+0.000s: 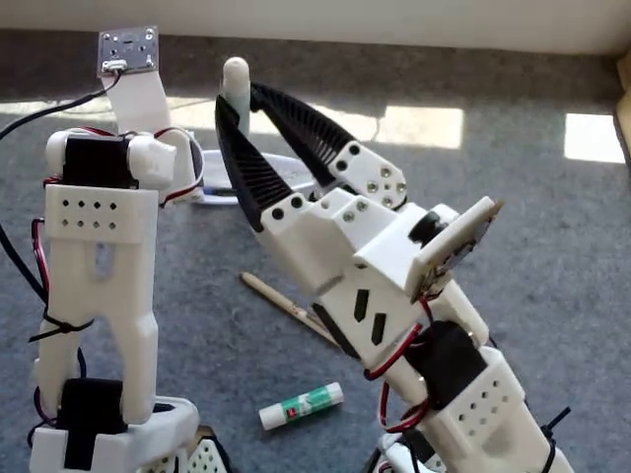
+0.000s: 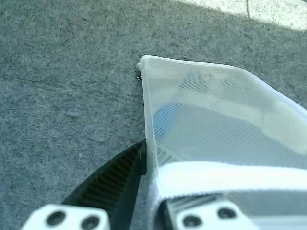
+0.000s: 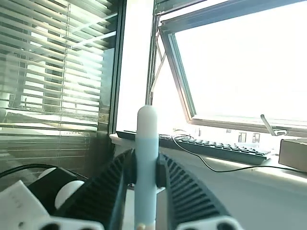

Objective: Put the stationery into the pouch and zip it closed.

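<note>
My left gripper [image 2: 150, 165] is shut on the edge of a translucent white pouch [image 2: 216, 120], which lies on the grey carpet; a blue shape [image 2: 160, 120] shows through its wall. In the high view the pouch [image 1: 281, 168] lies behind both arms. My right gripper [image 1: 237, 99] is raised off the floor and shut on a white and pale blue pen [image 1: 235, 75], which sticks out past the fingertips. The right wrist view shows the same pen [image 3: 146, 143] pinched between the black fingers [image 3: 184, 189]. On the carpet lie a wooden pencil [image 1: 281, 299] and a glue stick [image 1: 301, 406].
The left arm [image 1: 99, 246] stands upright at the left, the right arm [image 1: 434, 325] slants across the middle above the pencil. Grey carpet [image 1: 532, 227] covers the floor. A window and a desk with a keyboard [image 3: 216, 146] lie beyond the raised pen.
</note>
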